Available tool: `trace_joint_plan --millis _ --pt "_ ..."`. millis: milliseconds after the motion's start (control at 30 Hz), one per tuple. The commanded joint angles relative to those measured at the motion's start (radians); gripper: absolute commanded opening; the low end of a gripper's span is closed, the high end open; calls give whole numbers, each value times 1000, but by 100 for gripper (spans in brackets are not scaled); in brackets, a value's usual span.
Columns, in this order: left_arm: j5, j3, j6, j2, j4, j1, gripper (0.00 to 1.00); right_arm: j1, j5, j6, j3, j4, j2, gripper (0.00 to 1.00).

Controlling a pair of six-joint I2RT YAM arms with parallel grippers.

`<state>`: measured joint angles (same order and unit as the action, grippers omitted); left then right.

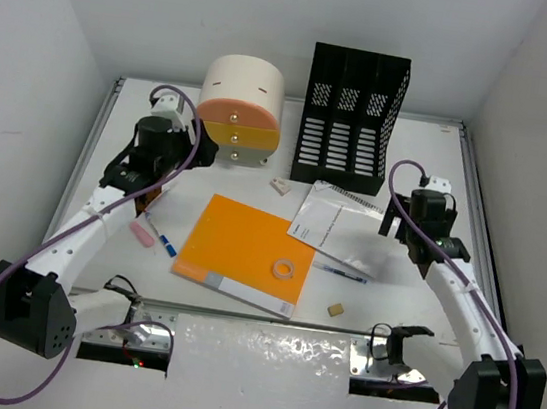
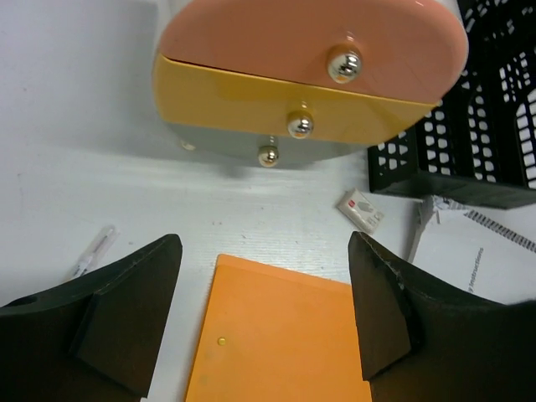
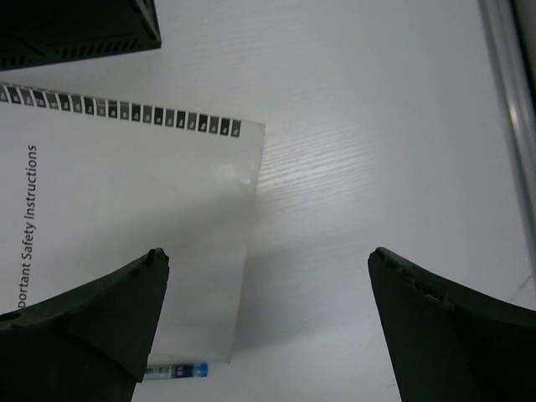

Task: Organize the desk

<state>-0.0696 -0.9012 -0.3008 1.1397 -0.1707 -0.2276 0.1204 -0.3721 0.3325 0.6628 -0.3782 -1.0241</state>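
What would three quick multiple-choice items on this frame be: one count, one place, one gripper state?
1. How many knobs show on the front of the drawer unit? A two; B three; C five.
2. Where does the tape ring lie? A on the orange notebook; B on top of the drawer unit; C hung on a knob.
3. How is the left gripper? A shut on the orange notebook; B shut on a knob; C open, holding nothing.
Key: 1 B, the left wrist view shows three metal knobs down the front. 2 A, the top view shows it on the orange cover. 3 C, its jaws stand wide apart with nothing gripped.
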Motion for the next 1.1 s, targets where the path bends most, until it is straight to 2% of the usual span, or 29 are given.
trace_joint_plan --millis 0,133,167,200,267,433,567,667,800,900,933,1000,1033,1067 --pt "141 -8 49 -6 14 4 72 1 73 121 -58 21 24 99" --pt "278 21 46 6 59 -10 70 -1 110 247 -178 73 68 99" --pt "301 28 45 15 82 -16 64 -1 127 284 -205 94 76 99" --pt "321 30 36 23 88 -18 49 -1 160 302 -257 138 93 99" --pt "336 19 23 49 92 -21 40 -1 189 361 -323 183 105 99" --pt "331 2 48 71 68 -24 44 -5 234 401 -431 335 99 97" --pt "259 7 80 78 65 -27 44 -19 291 437 -492 488 75 90" --pt "238 1 104 109 63 -36 36 -24 320 474 -528 556 44 80" --pt "231 5 109 135 72 -58 36 -31 337 502 -563 596 41 71" --pt "234 10 103 140 76 -64 37 -36 338 525 -585 598 55 59" --pt "231 12 103 140 76 -64 37 -38 337 531 -597 595 70 49" --pt "228 12 111 138 71 -65 37 -41 337 539 -608 572 91 42" --pt "217 12 117 138 69 -65 37 -44 332 540 -617 553 119 31" --pt "211 12 120 140 68 -64 37 -45 329 540 -623 542 133 26"
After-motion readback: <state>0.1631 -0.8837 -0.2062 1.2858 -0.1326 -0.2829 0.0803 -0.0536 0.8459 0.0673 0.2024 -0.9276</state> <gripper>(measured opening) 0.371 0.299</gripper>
